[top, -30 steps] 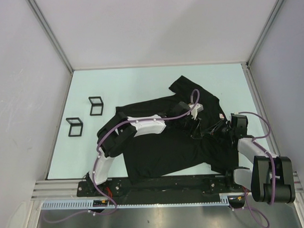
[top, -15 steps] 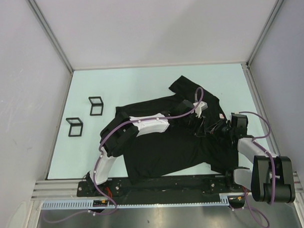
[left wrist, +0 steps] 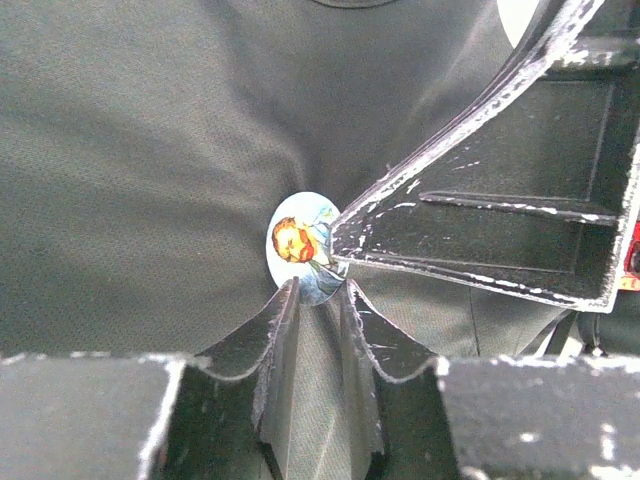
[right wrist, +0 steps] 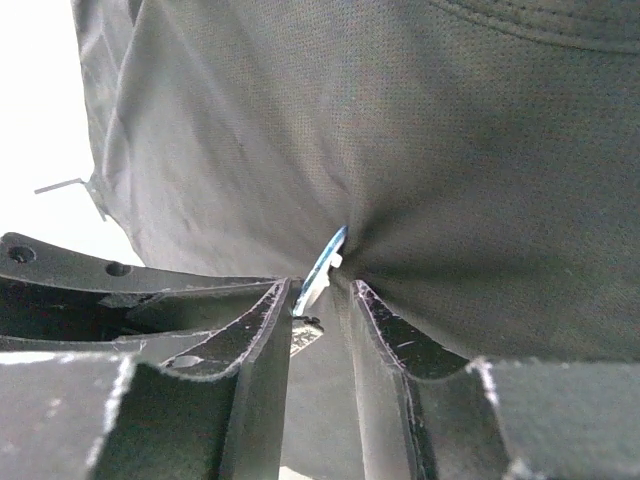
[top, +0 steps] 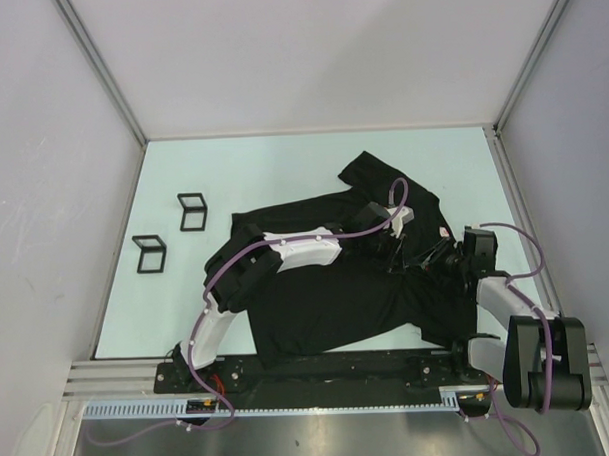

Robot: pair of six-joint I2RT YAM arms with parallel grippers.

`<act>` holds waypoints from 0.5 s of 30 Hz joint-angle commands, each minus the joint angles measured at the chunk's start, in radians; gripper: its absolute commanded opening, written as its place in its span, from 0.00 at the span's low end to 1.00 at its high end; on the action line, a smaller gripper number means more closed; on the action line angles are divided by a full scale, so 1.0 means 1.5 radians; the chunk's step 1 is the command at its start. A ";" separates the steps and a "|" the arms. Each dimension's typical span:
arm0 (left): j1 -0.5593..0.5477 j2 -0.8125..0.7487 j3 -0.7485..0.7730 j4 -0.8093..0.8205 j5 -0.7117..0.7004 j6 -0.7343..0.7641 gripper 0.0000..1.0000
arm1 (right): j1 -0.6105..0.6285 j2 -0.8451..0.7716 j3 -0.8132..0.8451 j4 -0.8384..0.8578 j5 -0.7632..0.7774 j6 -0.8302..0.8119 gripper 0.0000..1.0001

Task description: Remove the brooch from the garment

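Note:
The garment (top: pixel 317 298), a black T-shirt, lies spread on the pale green table (top: pixel 282 169). The brooch (left wrist: pixel 303 245) is a small round badge with a painted portrait, and the cloth puckers tight around it. My left gripper (left wrist: pixel 318 288) is shut on the brooch's lower rim. My right gripper (right wrist: pixel 320 288) sees the brooch (right wrist: pixel 322 265) edge-on at its tips and is part open at the bunched cloth behind it. One of its fingers (left wrist: pixel 480 230) touches the brooch's right edge. In the top view both grippers meet over the shirt's right side (top: pixel 410 251), hiding the brooch.
Two small black wire stands (top: pixel 192 212) (top: pixel 149 253) sit on the table at the left. A red-and-white tag (top: pixel 444 233) shows at the shirt's collar. Grey walls enclose the table on three sides.
My left arm shifted slightly right over the shirt, beside the right gripper. The right arm has hardly moved.

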 commanded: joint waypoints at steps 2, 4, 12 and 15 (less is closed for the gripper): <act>0.000 -0.003 0.024 0.004 -0.013 0.013 0.26 | 0.001 -0.043 0.021 -0.047 0.056 -0.063 0.34; 0.001 -0.004 0.024 0.007 -0.009 0.010 0.25 | 0.003 -0.048 0.022 -0.057 0.070 -0.072 0.34; 0.004 -0.008 0.023 0.009 -0.005 0.003 0.16 | 0.031 -0.062 0.027 -0.066 0.108 -0.100 0.24; 0.004 -0.009 0.023 0.007 -0.005 0.003 0.14 | 0.068 -0.055 0.040 -0.069 0.131 -0.109 0.21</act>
